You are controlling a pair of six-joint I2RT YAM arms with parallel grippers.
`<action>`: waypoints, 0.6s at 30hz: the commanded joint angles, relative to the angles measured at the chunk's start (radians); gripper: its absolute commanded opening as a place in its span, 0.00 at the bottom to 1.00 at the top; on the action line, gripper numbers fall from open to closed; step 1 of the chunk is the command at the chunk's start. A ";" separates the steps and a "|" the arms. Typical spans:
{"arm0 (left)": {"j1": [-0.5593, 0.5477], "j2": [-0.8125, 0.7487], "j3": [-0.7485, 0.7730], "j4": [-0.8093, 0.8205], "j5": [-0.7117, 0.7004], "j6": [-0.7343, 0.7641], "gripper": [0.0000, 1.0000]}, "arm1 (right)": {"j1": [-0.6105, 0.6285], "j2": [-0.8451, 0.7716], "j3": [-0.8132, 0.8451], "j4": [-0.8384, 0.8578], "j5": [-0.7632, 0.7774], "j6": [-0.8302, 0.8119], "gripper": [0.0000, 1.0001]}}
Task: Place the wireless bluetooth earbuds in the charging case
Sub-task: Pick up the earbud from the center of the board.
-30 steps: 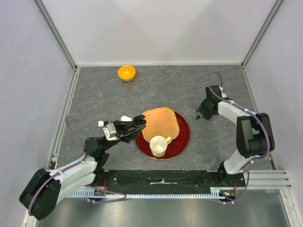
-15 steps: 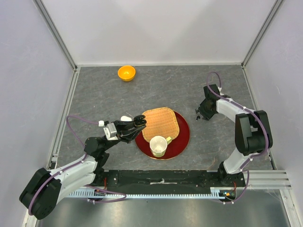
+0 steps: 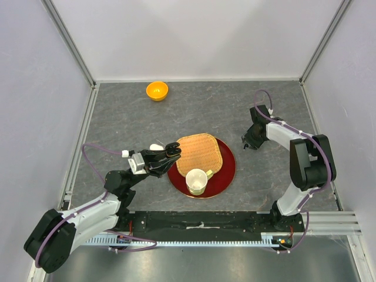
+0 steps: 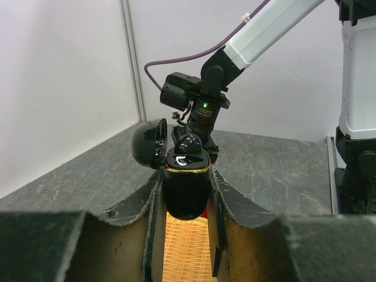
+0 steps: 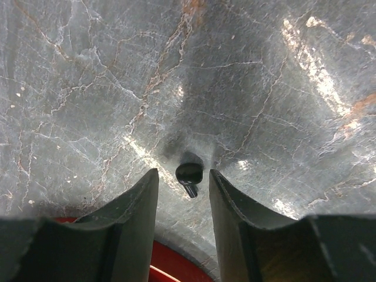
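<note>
- My left gripper (image 4: pixel 185 183) is clamped narrow on the black charging case (image 4: pixel 185 197) and holds it upright by its lower body. In the top view it sits at the 9 o'clock edge of the red plate (image 3: pixel 228 170).
- In the left wrist view the case lid (image 4: pixel 150 144) is swung open toward 9 o'clock. 1 black bud, the seated earbud (image 4: pixel 188 144), rests in the top of the case.
- My right gripper (image 5: pixel 183 175) points down at the grey table (image 5: pixel 88 88). Its jaws are moderately apart and hold nothing.
- The loose earbud (image 5: pixel 189 174), also black, lies on the table between the 2 fingers. I see a strip of table on each side of it, so neither finger touches it.
- From above, the right gripper is at about 2 o'clock from the plate, off its rim.
- On the plate, a woven mat (image 3: pixel 200 154) lies toward 12 o'clock and a cream cup (image 3: pixel 197 182) stands at 6 o'clock, overlapping the mat's near edge.
- An orange bowl (image 3: pixel 157 90) sits well apart at 11 o'clock, near the back wall.
</note>
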State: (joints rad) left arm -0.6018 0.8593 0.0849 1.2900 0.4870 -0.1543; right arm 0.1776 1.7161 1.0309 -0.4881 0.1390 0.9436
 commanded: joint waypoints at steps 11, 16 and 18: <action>-0.001 -0.008 -0.007 0.289 -0.033 0.053 0.02 | 0.010 0.023 0.049 -0.012 0.043 0.024 0.39; -0.001 -0.005 -0.007 0.290 -0.036 0.055 0.02 | 0.010 0.030 0.052 -0.014 0.053 0.026 0.39; -0.003 -0.003 -0.007 0.289 -0.033 0.055 0.02 | 0.008 0.036 0.054 -0.014 0.053 0.024 0.39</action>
State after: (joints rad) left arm -0.6018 0.8593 0.0788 1.2900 0.4728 -0.1532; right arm 0.1841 1.7359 1.0473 -0.4927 0.1638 0.9512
